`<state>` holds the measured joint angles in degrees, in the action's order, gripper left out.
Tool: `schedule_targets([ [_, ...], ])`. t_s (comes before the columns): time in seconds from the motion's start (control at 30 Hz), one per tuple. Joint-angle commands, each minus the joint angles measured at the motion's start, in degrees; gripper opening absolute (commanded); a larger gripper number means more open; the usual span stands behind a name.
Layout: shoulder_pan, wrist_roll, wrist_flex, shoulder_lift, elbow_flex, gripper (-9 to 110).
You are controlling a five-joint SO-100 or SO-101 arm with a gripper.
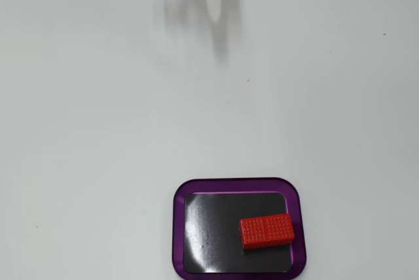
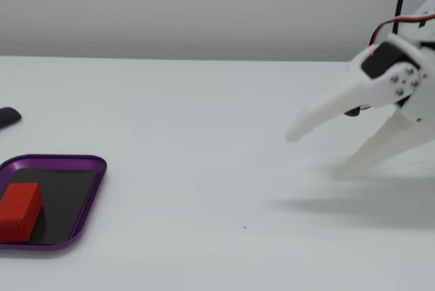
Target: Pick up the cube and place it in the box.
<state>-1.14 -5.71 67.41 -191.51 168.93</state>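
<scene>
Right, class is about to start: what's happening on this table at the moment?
The red cube already lies inside the purple box, toward its right side in the fixed view from above. The white gripper is open and empty, well away from the box on the other side of the table, its lower fingertip close to the surface. Nothing is being held now.

One red cube [image 1: 266, 231] lying in one purple-rimmed box [image 1: 178, 227], one white gripper [image 2: 314, 149] showing two fingers [image 2: 319, 111] spread apart, one small dark object [image 2: 8, 116] sitting at the left edge of one white table [image 2: 204, 141]
</scene>
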Motion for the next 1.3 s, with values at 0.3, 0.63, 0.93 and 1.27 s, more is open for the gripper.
schedule_targets([
  [0.3,-8.5,0.5,-0.4,-6.2,5.4,20],
  [0.63,-9.8,0.9,1.8,-6.2,5.7,0],
  [0.93,-7.1,7.1,1.9,-6.2,5.8,0],
  [1.27,-7.5,6.9,1.5,-6.2,5.8,0],
])
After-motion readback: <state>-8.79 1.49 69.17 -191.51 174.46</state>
